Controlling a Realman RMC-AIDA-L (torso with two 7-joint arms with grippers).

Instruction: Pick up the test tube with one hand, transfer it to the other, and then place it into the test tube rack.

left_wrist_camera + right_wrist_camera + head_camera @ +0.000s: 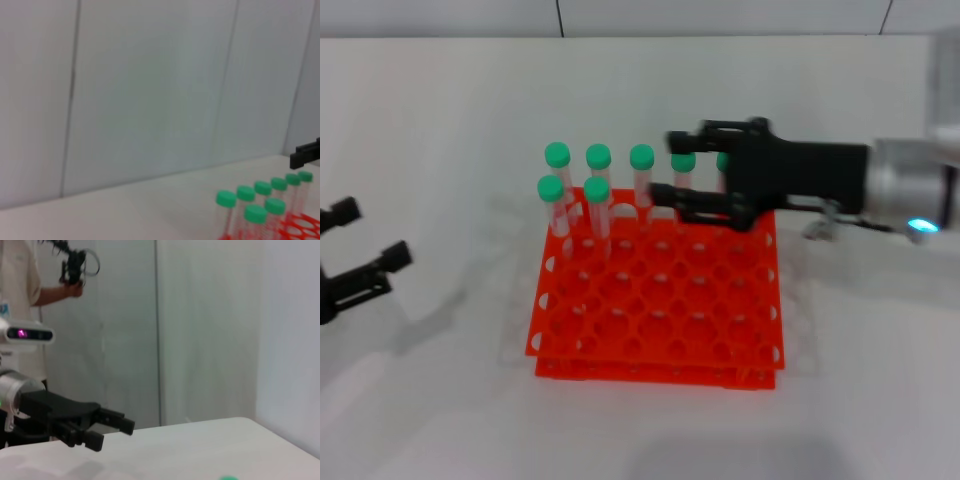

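Even bright light washing over white table (440, 400); my right gripper (665, 165) blurring; soft shadows pooling near rack (650, 300).

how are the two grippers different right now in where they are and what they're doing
The right gripper reaches over the back row of the test tube rack, among the green-capped tubes; the left gripper sits off the rack's left side, over the bare table. Both are black, two-fingered, open and hold nothing.
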